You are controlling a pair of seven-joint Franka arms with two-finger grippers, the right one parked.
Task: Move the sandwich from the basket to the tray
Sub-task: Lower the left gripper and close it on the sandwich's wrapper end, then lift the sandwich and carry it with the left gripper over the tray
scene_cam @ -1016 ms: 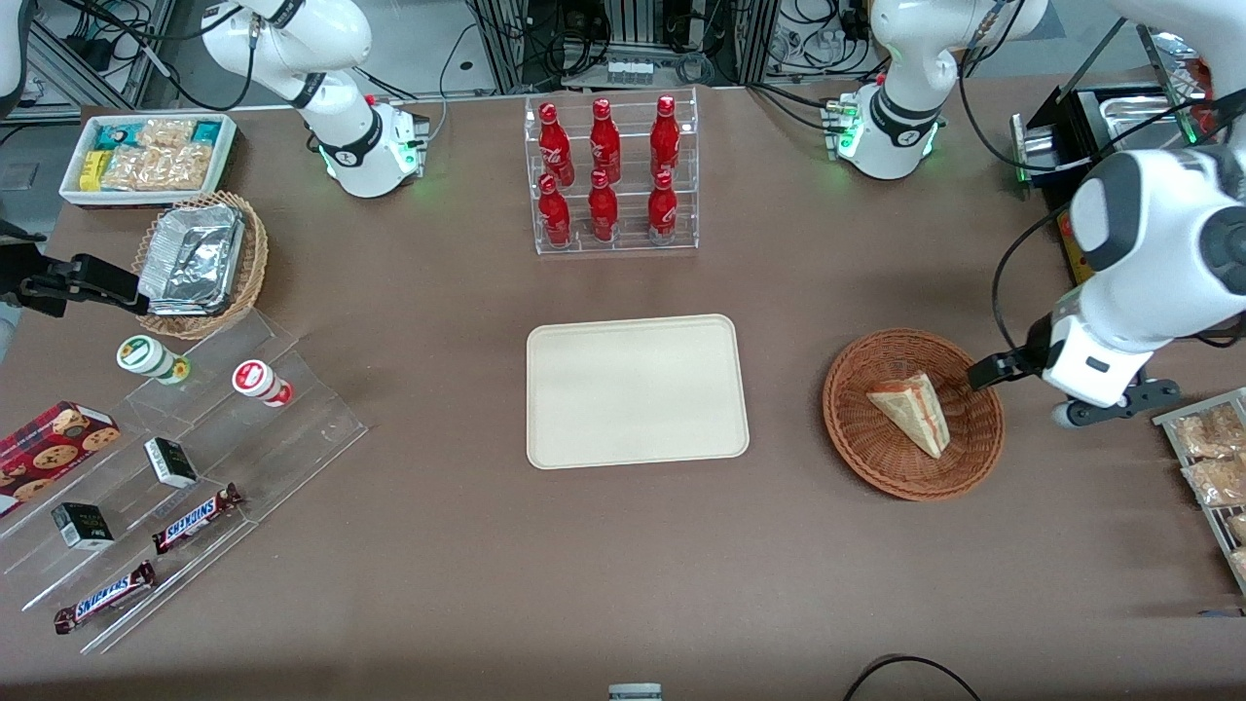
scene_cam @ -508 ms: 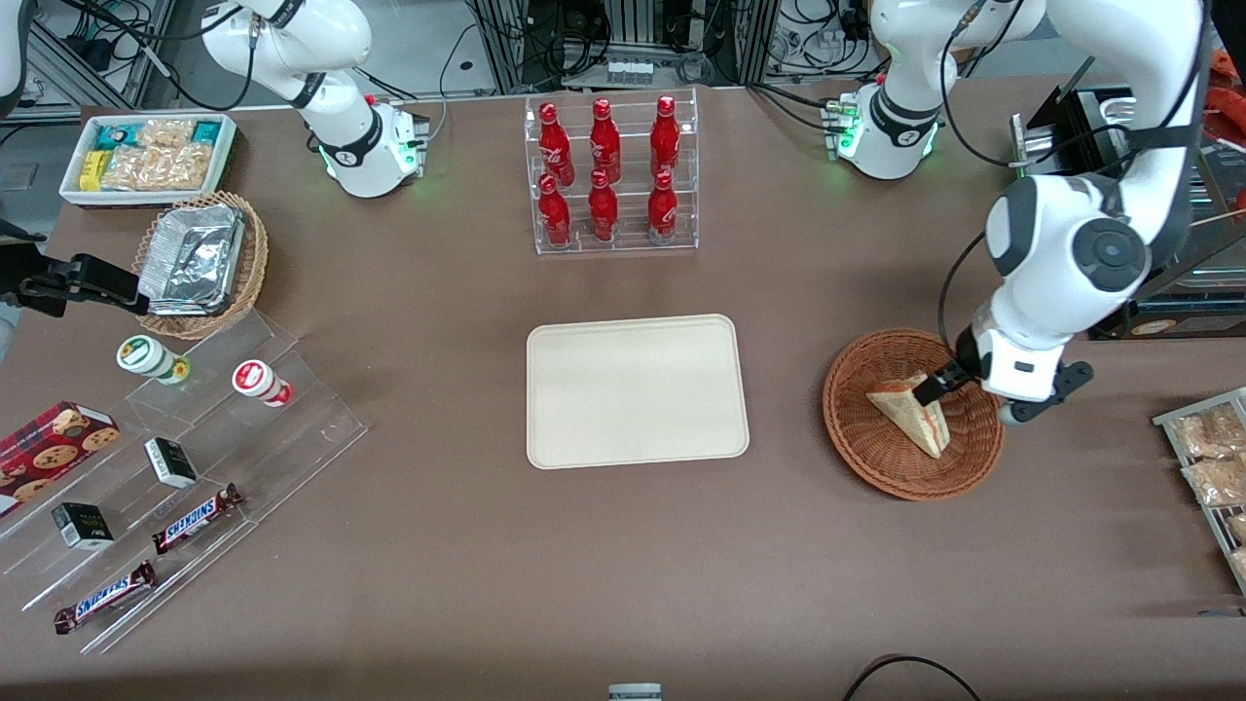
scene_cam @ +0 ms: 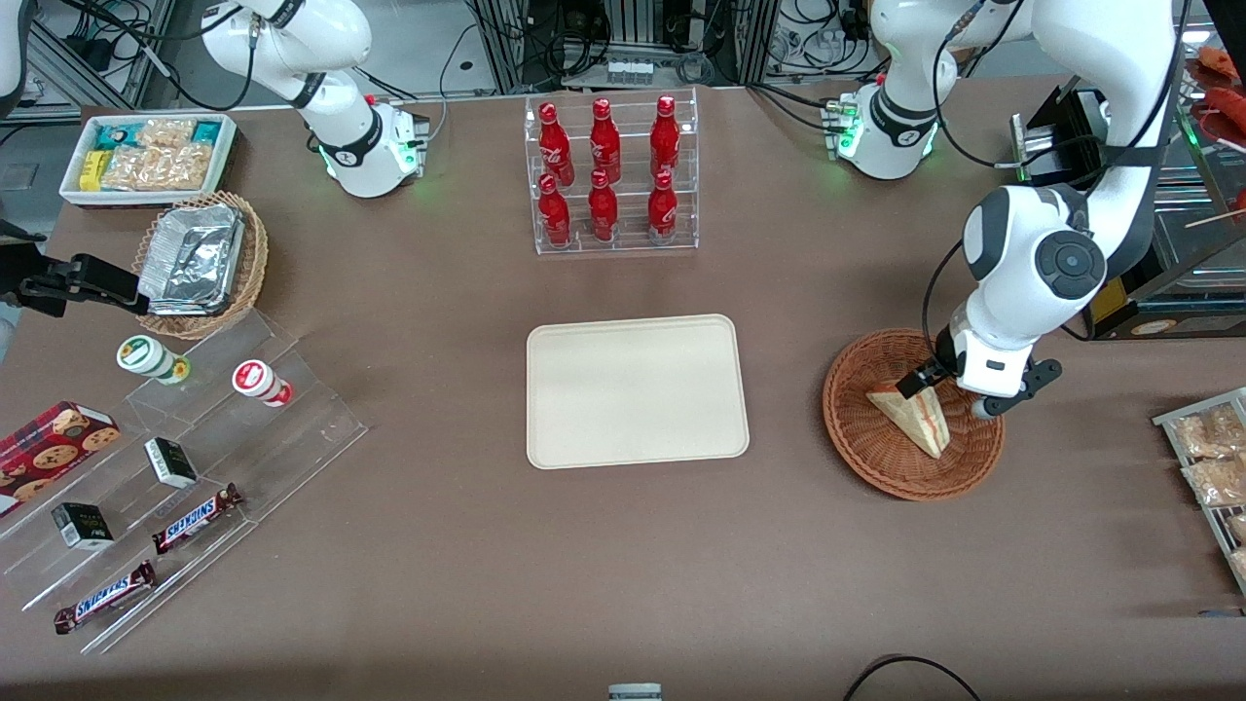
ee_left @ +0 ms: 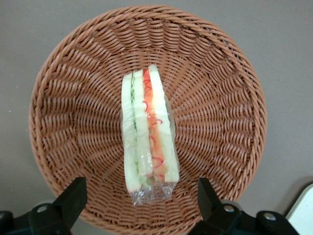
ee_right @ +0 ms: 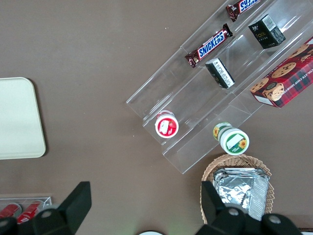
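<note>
Across the brown bench (scene_cam: 584, 545), the biggest task item, the cream tray (scene_cam: 638, 390), is lying flat near the middle with nothing on it, waiting as the destination. Toward the working arm's end, the reddish-brown wicker basket (scene_cam: 866, 448) is sitting well apart from the tray, and its shallow bowl is cradling the sandwich (scene_cam: 915, 419) near its centre, so the wedge is standing on edge with its striped cut edge turned upward, as the left wrist view shows (ee_left: 148, 137). Clear wrap appears to be bunching at one end of it. Hovering over the basket, the left arm's end effector (scene_cam: 936, 382) is hanging above the wedge's wider end, with its two fingers (ee_left: 72, 200) spread wide and straddling the sandwich's width without touching it; that alignment is probably meant to let the pads close on the two bread faces rather than crush the filling. Judging from this, the reach is nearly done and the descent and pinch are yet to come.
</note>
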